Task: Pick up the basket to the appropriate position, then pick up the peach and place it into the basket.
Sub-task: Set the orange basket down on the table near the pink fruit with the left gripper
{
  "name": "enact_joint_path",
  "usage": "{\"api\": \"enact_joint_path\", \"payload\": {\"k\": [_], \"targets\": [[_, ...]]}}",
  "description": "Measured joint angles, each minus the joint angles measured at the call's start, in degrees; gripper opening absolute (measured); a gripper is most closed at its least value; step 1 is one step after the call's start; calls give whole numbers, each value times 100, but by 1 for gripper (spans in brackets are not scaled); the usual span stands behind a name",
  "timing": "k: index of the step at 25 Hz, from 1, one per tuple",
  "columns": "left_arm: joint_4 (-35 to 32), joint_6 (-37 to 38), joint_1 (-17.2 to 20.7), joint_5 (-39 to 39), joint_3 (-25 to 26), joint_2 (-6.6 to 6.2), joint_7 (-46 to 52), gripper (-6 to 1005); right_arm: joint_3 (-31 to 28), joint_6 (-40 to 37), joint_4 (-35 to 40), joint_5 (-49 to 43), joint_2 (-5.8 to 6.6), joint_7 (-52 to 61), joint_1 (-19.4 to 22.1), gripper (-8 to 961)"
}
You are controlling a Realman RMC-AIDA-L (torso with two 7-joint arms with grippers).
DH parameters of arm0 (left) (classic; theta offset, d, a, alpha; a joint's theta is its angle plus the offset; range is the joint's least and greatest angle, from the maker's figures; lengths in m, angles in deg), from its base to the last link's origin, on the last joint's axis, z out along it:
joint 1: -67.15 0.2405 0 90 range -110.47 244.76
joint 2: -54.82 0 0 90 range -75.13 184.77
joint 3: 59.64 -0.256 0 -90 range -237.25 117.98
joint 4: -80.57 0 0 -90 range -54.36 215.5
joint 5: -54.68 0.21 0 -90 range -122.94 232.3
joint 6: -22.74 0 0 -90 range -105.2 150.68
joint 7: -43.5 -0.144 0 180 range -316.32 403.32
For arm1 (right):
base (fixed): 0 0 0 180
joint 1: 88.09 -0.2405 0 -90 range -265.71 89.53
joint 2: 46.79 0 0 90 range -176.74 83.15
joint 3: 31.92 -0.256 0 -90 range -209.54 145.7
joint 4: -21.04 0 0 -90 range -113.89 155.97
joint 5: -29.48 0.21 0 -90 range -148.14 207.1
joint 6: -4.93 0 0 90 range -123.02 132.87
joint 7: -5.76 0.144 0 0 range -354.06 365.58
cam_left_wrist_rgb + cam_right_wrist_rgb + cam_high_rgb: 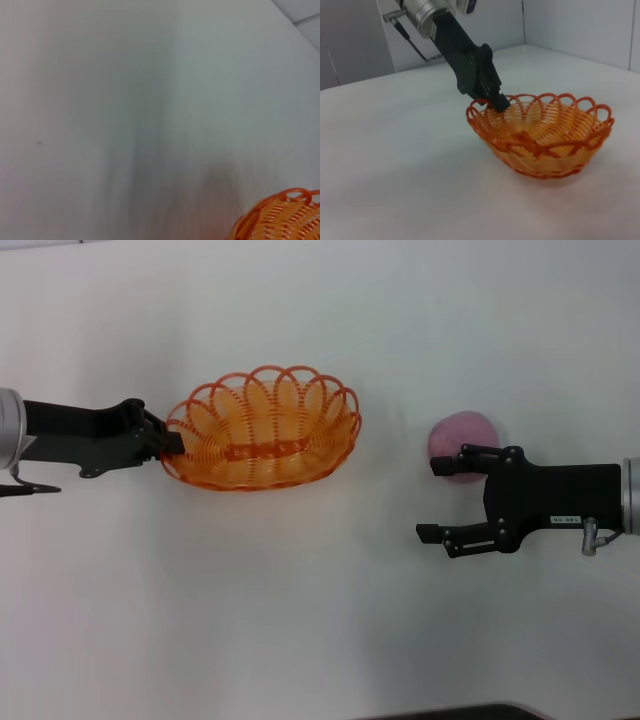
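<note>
The orange wire basket (260,440) sits left of centre in the head view. My left gripper (175,445) is shut on the rim at its left end. The right wrist view shows the same grip (497,102) on the basket (545,135), which is slightly tilted. A piece of the basket's rim (280,217) shows in the left wrist view. The pink peach (462,435) lies on the table at the right. My right gripper (430,500) is open and empty. Its far finger overlaps the peach's near edge, and its jaws point toward the basket.
The white table (300,620) stretches all round, with bare surface between the basket and the peach. A dark edge shows at the bottom of the head view. Grey wall panels (580,25) stand behind the table in the right wrist view.
</note>
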Motion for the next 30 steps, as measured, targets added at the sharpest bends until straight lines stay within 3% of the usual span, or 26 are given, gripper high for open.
{"api": "enact_joint_path", "payload": {"k": [7,16,27,30], "targets": [[-10,-191,57,-6,-305,3,80,85,11,-4,0,0,0,0,-7,931],[46,-120,24,-204,-296,-28,79,132,21,-4,0,0,0,0,-7,931],[109,-34,209,-739,-239,-93,-204,535,42,-3,0,0,0,0,-20,930],[111,-38,250,-744,-234,-115,-257,605,45,-5,0,0,-4,0,-21,931]]}}
